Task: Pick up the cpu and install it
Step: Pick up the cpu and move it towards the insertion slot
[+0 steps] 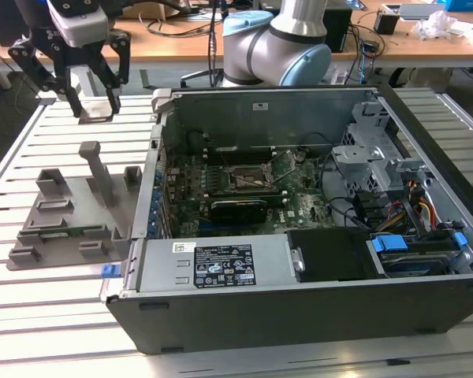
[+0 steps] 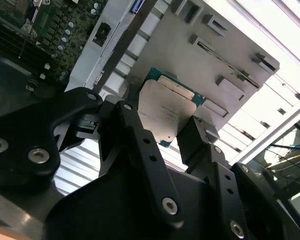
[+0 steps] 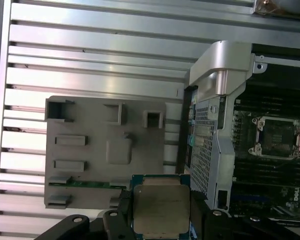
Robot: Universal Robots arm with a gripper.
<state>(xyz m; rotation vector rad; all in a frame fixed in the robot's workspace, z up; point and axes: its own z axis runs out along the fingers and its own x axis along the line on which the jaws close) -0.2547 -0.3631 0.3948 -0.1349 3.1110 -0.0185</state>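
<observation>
The jaws grip the cpu (image 2: pixel 167 112) by its edges, its silver top facing them, above the desk (image 1: pixel 31 315), with the tray (image 3: pixel 90 130) below them and the case (image 1: pixel 299 276) to one side.

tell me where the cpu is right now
In both wrist views the cpu sits clamped in the end effector, over the grey tray beside the open computer case.

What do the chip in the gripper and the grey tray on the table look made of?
Flat square silver-topped cpu: top looks like matte metal, dull sheen; teal rim suggests circuit board. Flat grey slotted tray: probably matte plastic, uniform colour, moulded pockets, no glint.
</observation>
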